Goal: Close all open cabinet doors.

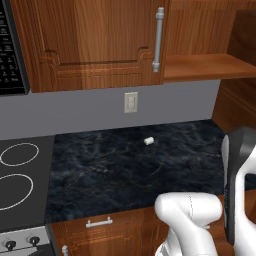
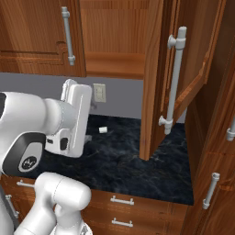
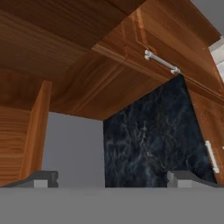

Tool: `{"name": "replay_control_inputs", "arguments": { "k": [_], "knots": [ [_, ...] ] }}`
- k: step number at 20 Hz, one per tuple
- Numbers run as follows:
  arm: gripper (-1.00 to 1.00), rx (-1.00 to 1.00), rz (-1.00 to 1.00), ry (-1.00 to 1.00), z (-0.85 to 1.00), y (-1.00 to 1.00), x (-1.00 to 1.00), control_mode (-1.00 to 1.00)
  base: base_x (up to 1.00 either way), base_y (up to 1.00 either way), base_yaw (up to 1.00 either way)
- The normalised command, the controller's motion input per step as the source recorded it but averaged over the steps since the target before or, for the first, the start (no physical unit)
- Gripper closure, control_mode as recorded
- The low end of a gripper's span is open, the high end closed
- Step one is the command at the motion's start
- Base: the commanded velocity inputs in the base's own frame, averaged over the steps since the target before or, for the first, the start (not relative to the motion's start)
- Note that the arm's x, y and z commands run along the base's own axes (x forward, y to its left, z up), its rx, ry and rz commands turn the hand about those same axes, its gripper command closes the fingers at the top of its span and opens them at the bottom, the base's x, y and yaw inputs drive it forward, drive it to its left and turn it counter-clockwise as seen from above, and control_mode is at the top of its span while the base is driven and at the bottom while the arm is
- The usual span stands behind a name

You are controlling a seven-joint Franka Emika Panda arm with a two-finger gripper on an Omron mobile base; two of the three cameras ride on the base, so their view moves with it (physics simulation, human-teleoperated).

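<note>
One cabinet door (image 2: 155, 78) stands swung out over the counter, its grey bar handle (image 2: 174, 78) facing right. Behind it the cabinet's inside and shelf (image 1: 210, 67) are exposed. The door to the left (image 1: 90, 40) is flat against its cabinet, with its handle (image 1: 158, 40) at its right edge. In the hand view the tall cabinet's handle (image 3: 162, 61) shows at upper right, well ahead of my gripper (image 3: 113, 179). The gripper is open, with its fingertips (image 3: 41, 178) wide apart and nothing between them.
A dark marble counter (image 1: 130, 165) holds a small white cylinder (image 1: 148, 141). A wall outlet (image 1: 131, 102) sits above it. A stove (image 1: 20, 175) and microwave (image 1: 10, 50) are at left. Drawers (image 2: 121, 200) lie below, and a tall cabinet (image 2: 215, 151) stands at right.
</note>
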Motion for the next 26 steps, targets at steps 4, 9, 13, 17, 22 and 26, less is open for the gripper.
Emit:
{"name": "replay_control_inputs", "arguments": {
  "k": [4,9,13,17,22,26],
  "knots": [
    [-1.0,-0.08,0.0,0.0,0.0,-0.36,-0.11,-1.0,0.0,0.0,0.0],
    [-1.0,-0.09,-0.02,0.01,0.0,-0.3,-0.1,-1.0,0.0,0.0,0.0],
    [-1.0,-0.1,-0.07,0.07,0.0,-0.21,-0.07,-1.0,0.0,0.0,0.0],
    [-1.0,-0.08,-0.11,0.1,0.0,-0.09,-0.08,-1.0,0.0,0.0,0.0],
    [-1.0,-0.03,-0.15,0.06,0.0,-0.04,-0.18,-1.0,0.0,0.0,0.0],
    [-1.0,0.0,-0.19,0.0,0.0,-0.12,-0.32,-1.0,0.0,0.0,0.0]
  ]
}}
